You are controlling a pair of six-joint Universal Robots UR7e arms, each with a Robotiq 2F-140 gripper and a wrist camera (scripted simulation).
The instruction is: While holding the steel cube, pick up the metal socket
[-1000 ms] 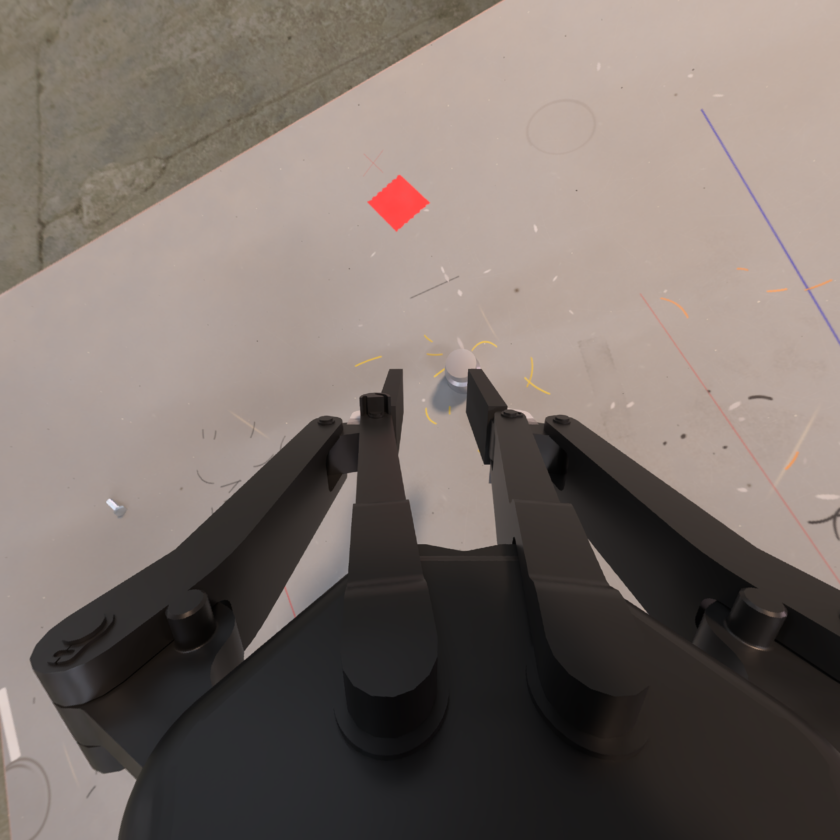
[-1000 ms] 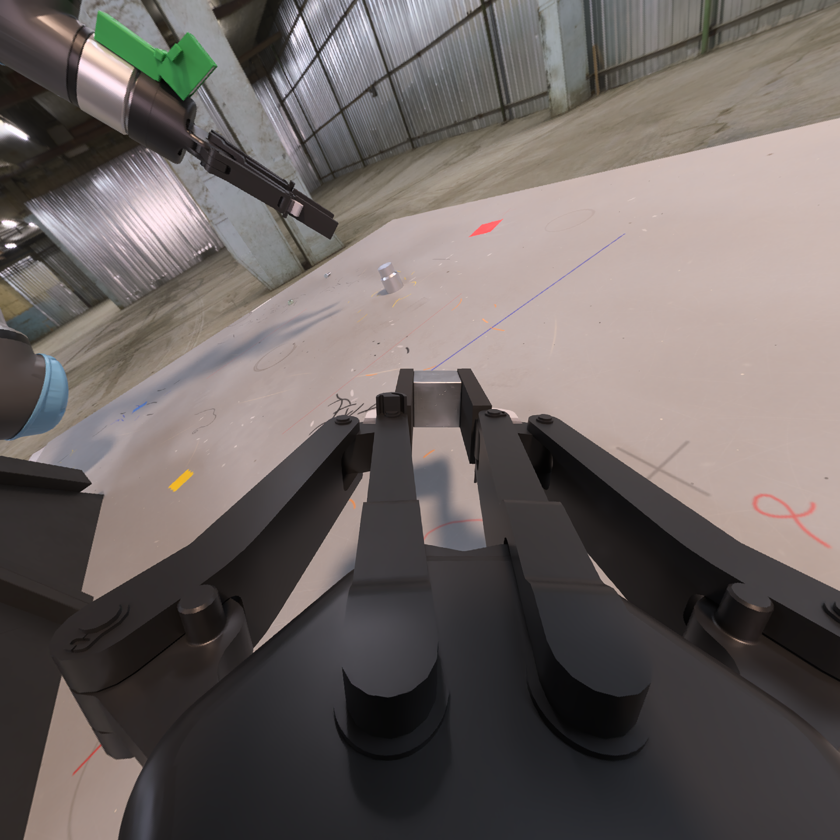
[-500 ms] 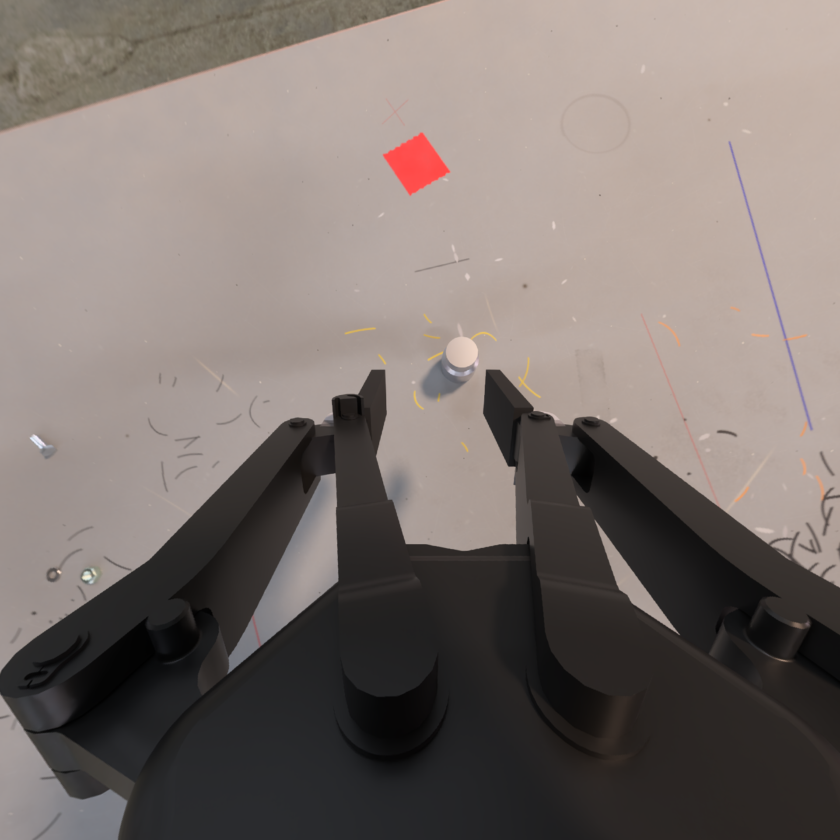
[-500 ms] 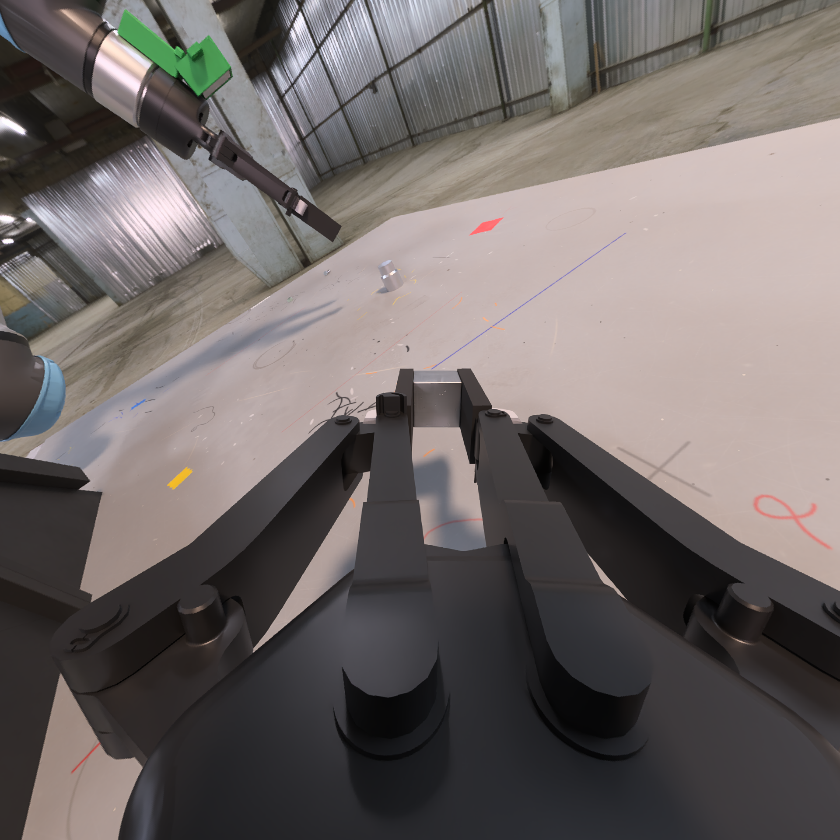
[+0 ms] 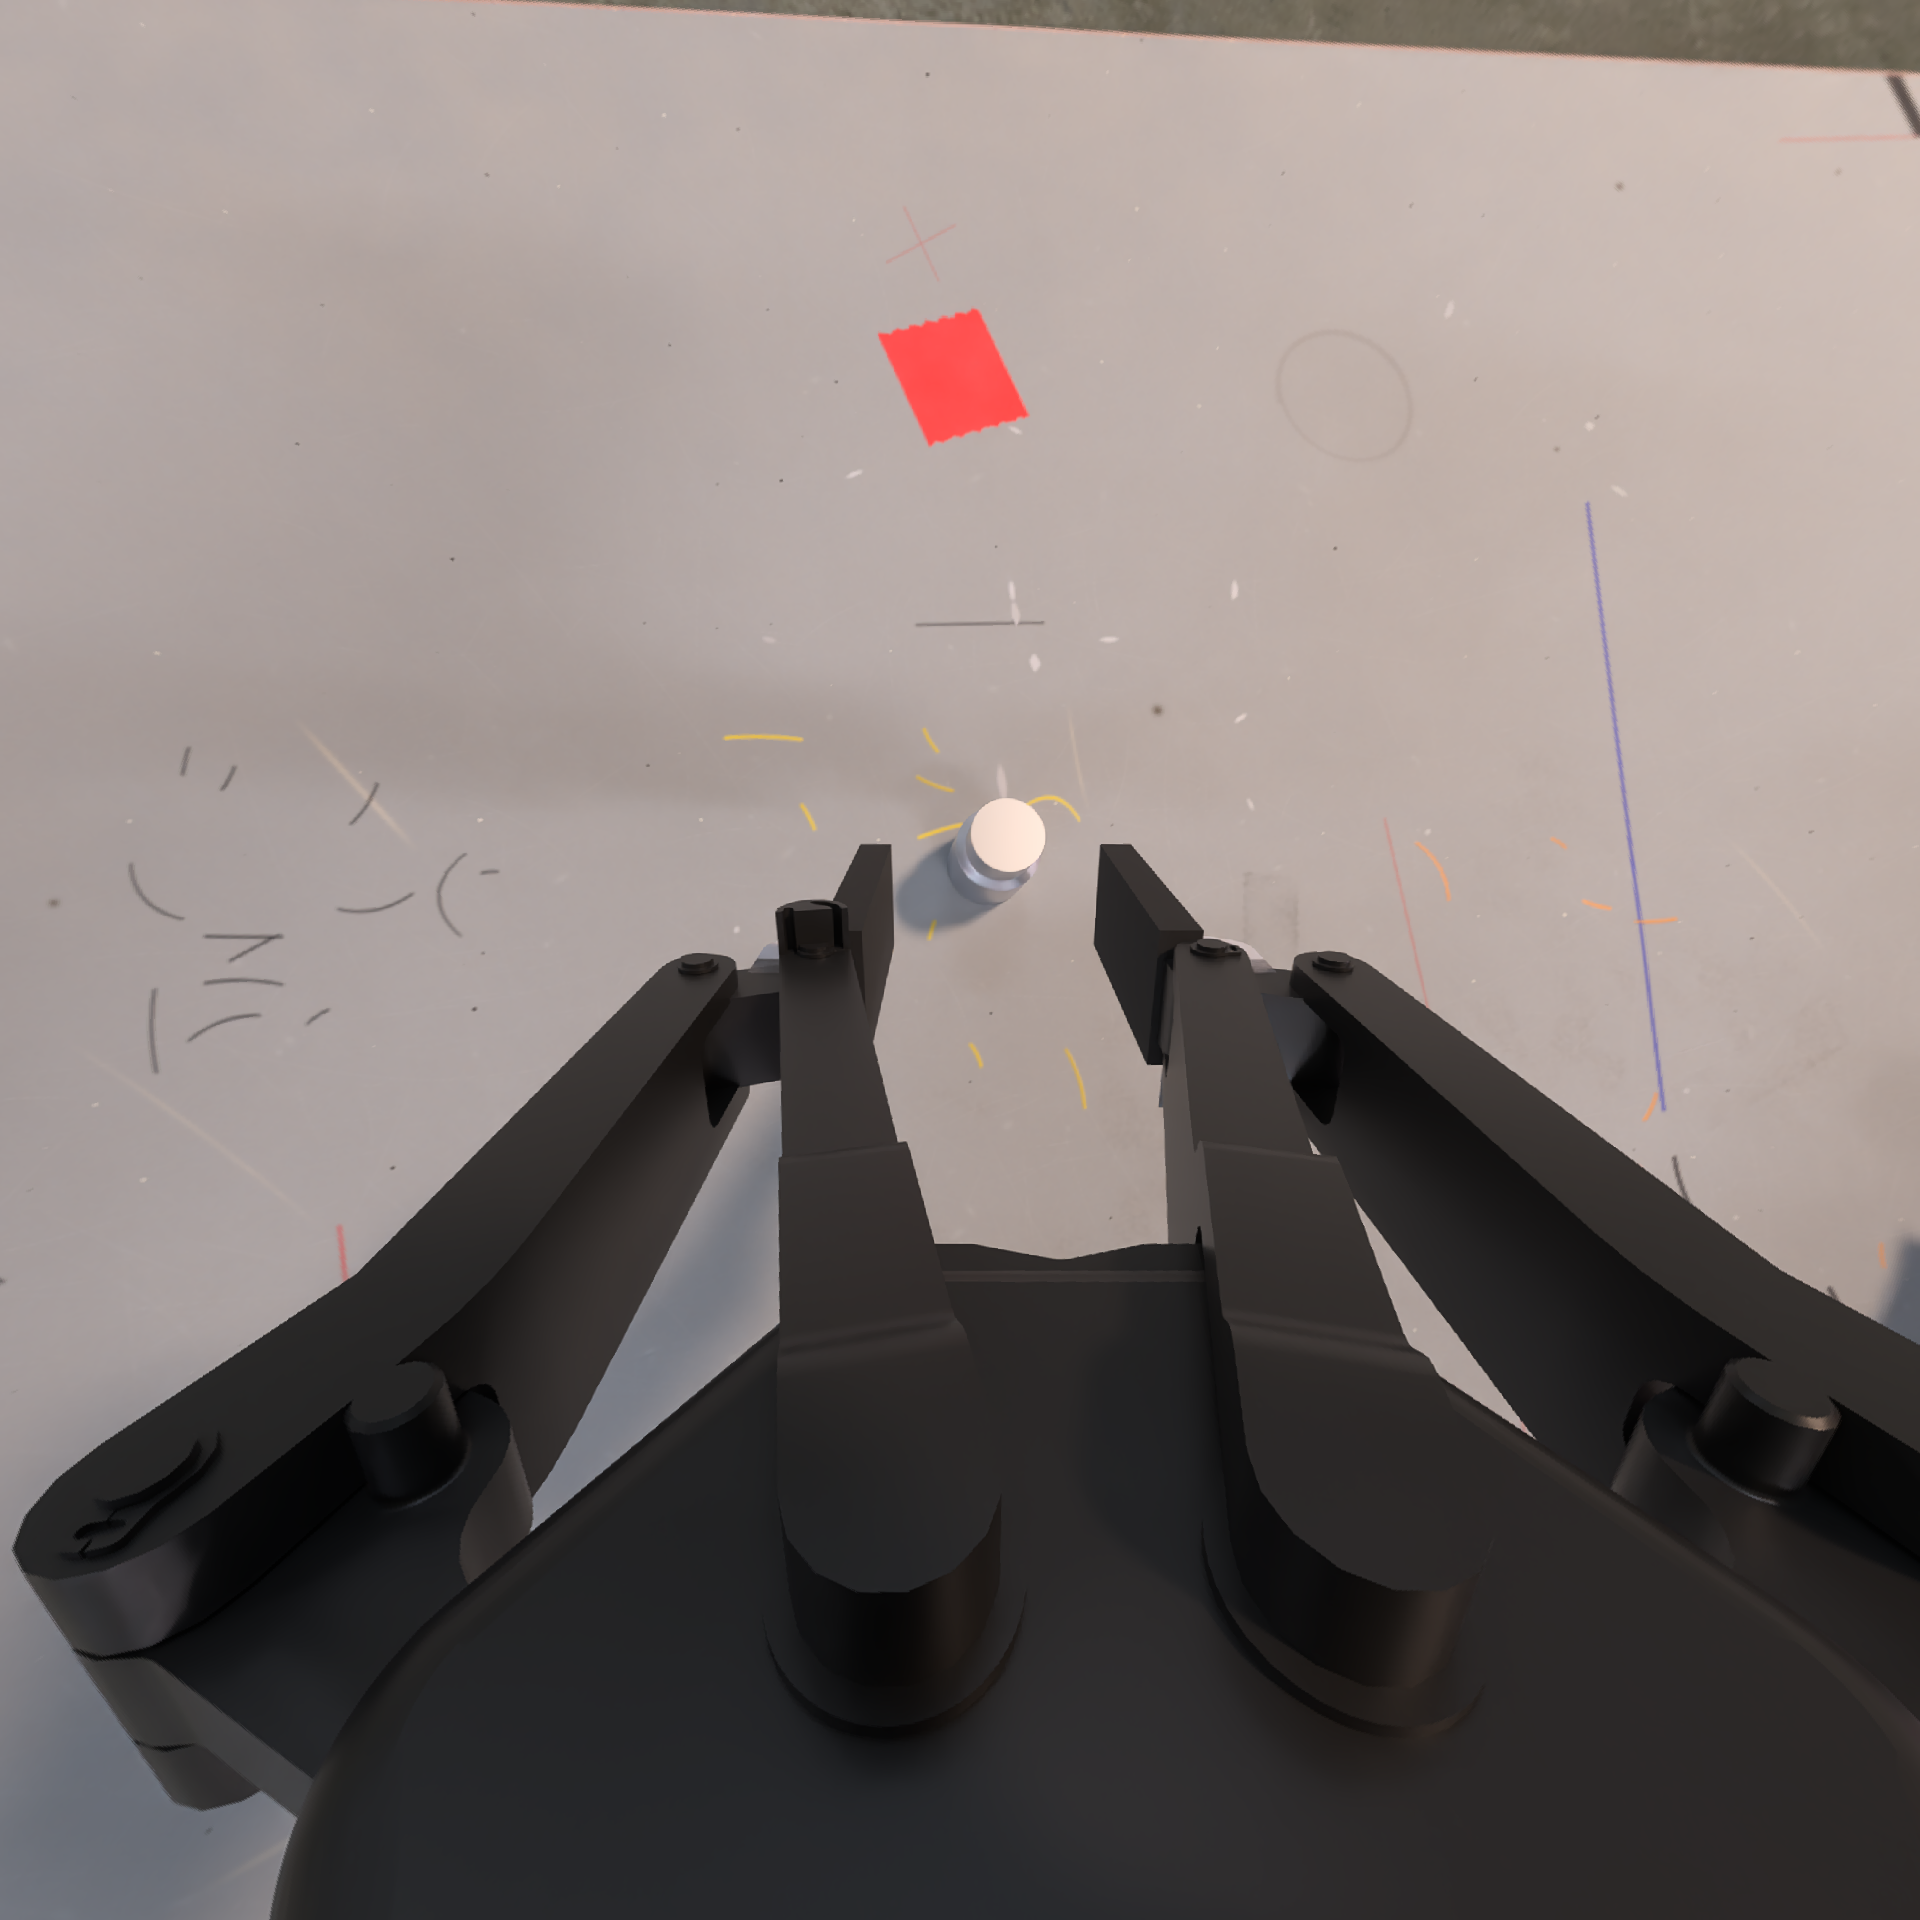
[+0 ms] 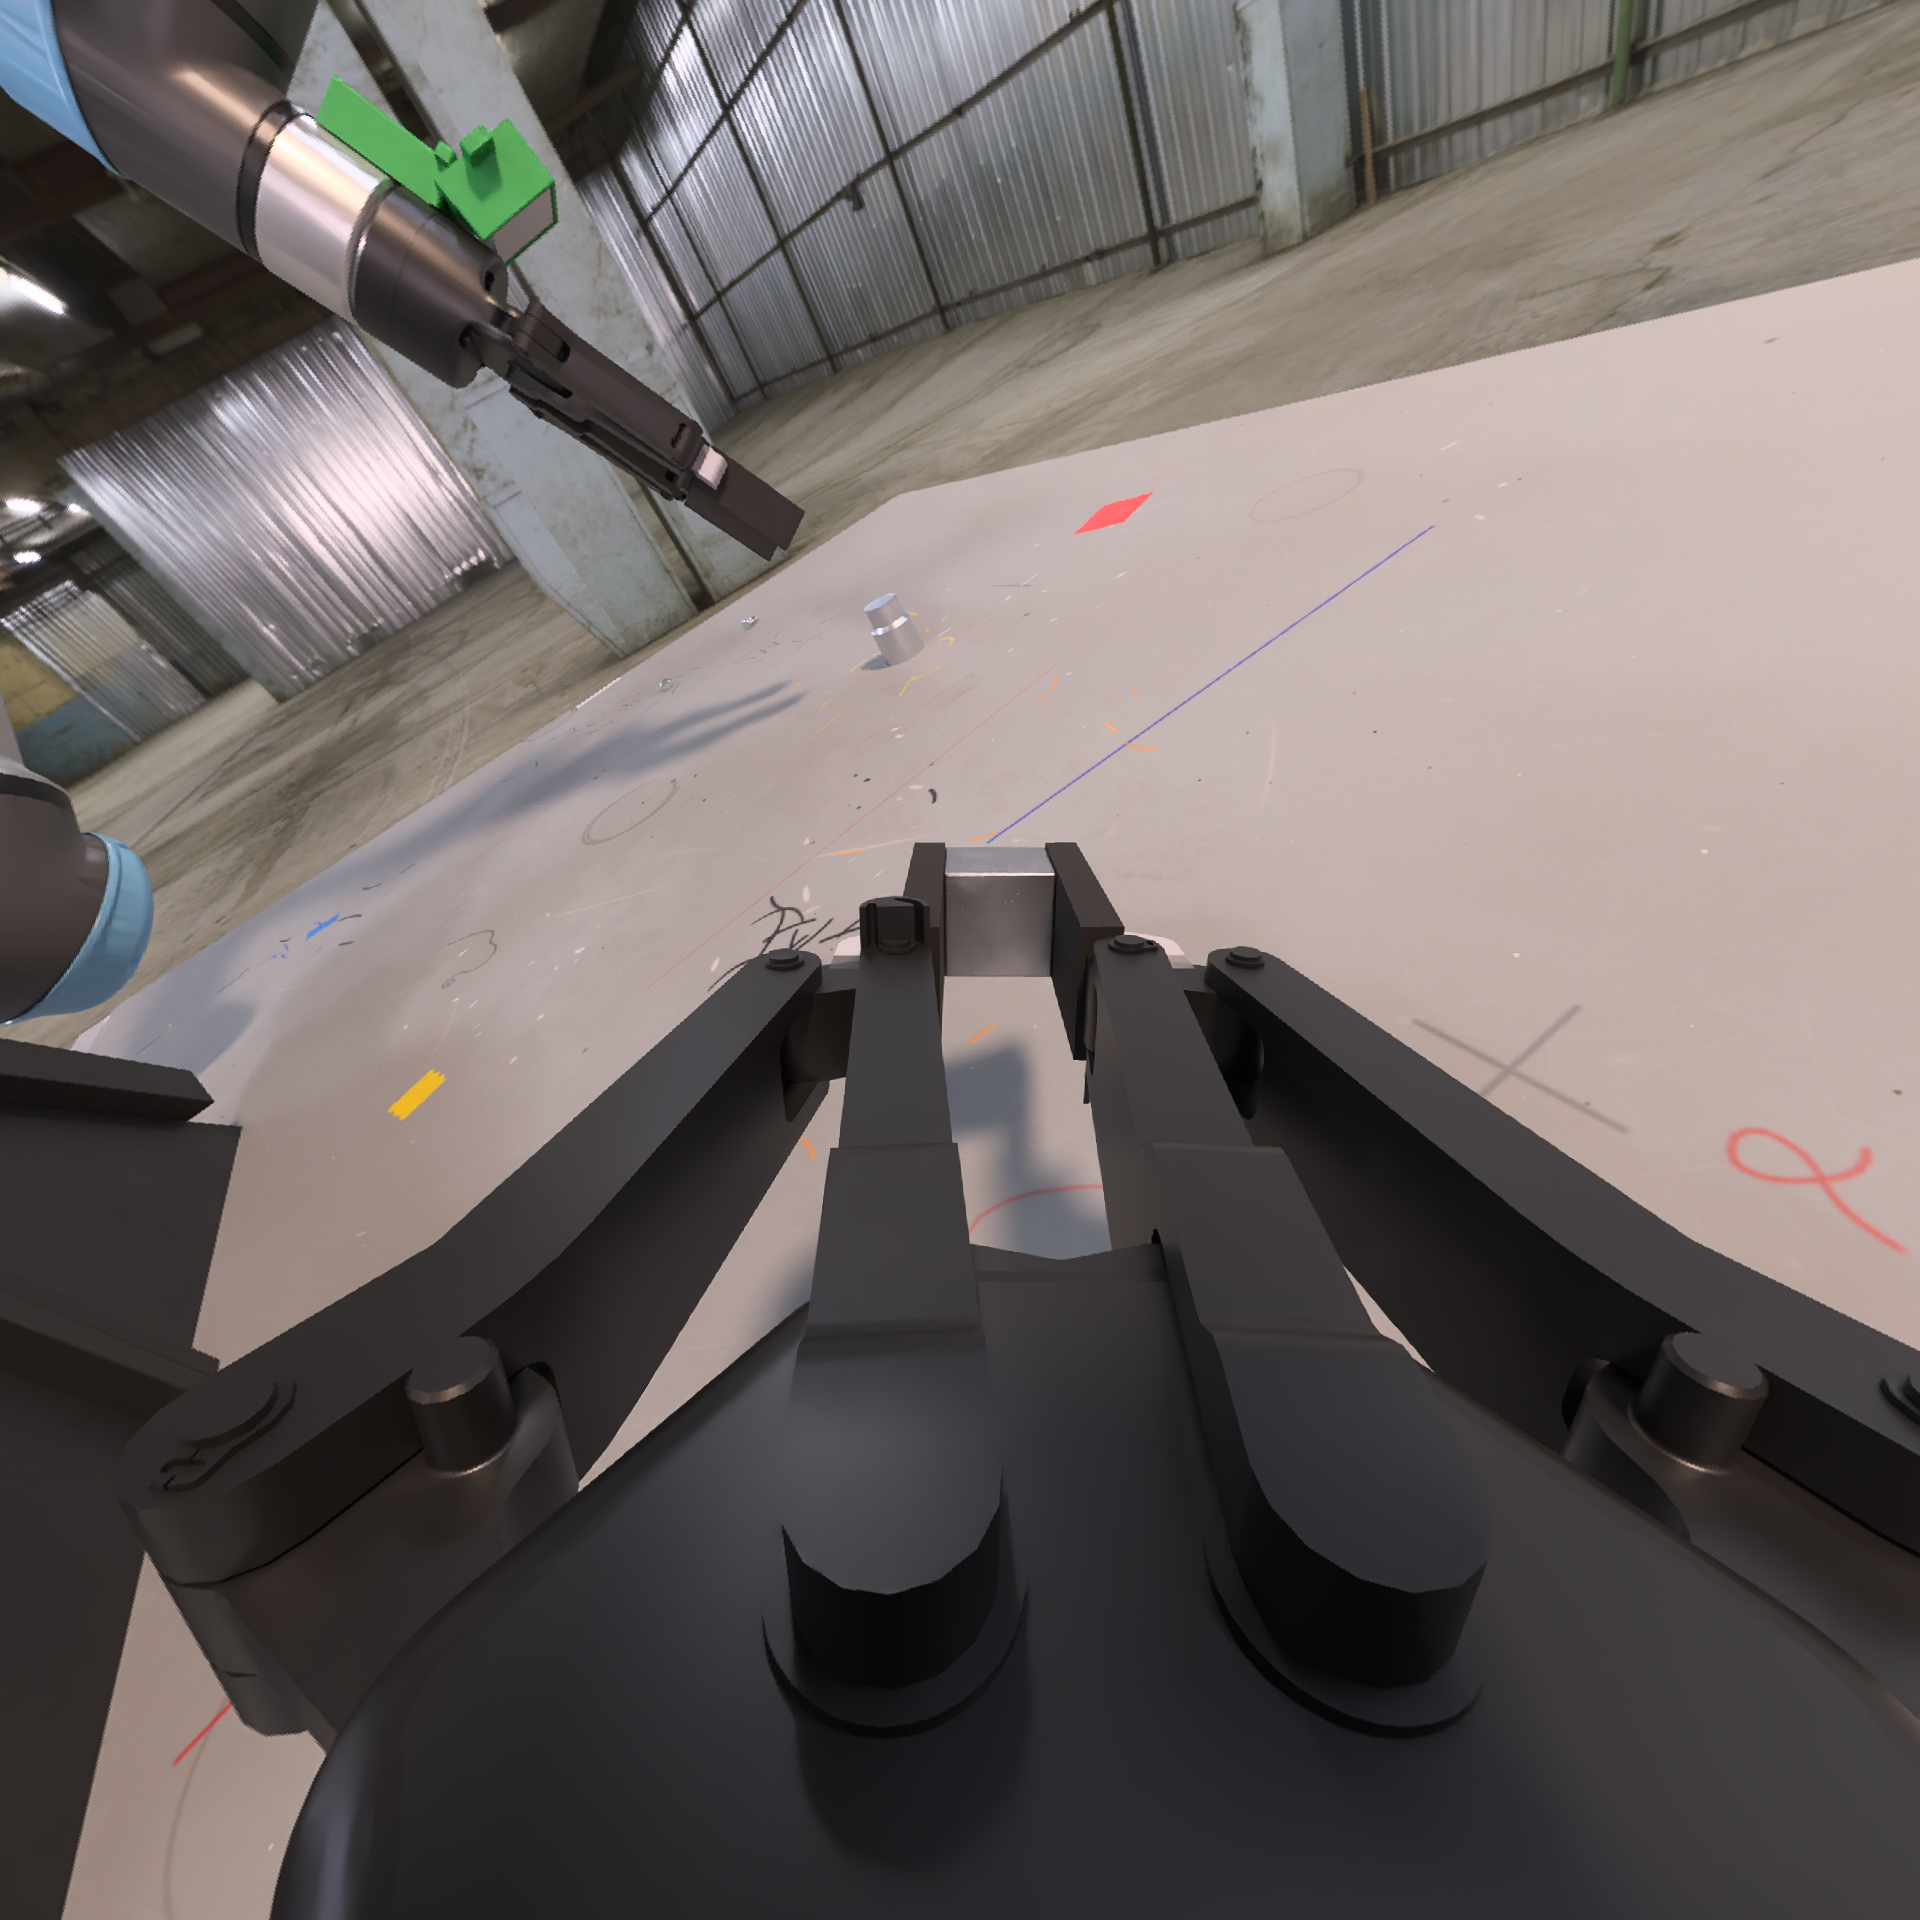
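The metal socket (image 5: 997, 850) is a small silver stepped cylinder standing upright on the grey table. My left gripper (image 5: 995, 878) is open and hovers above it, the socket showing just past and between the fingertips. In the right wrist view the socket (image 6: 894, 629) stands far off, with the left gripper (image 6: 743, 514) in the air above and to its left. My right gripper (image 6: 995, 896) is shut on the steel cube (image 6: 995, 909), a shiny grey block held between the pads above the table.
A red square patch (image 5: 951, 376) lies on the table beyond the socket. The table's far edge (image 5: 1039, 19) is near the top of the left wrist view. A concrete pillar (image 6: 540, 416) stands beyond the table. The other arm's blue-ringed joint (image 6: 73, 925) is at left.
My left gripper has opened wider and swung round over the socket, so the table view has rotated. The right gripper and the cube have not moved.
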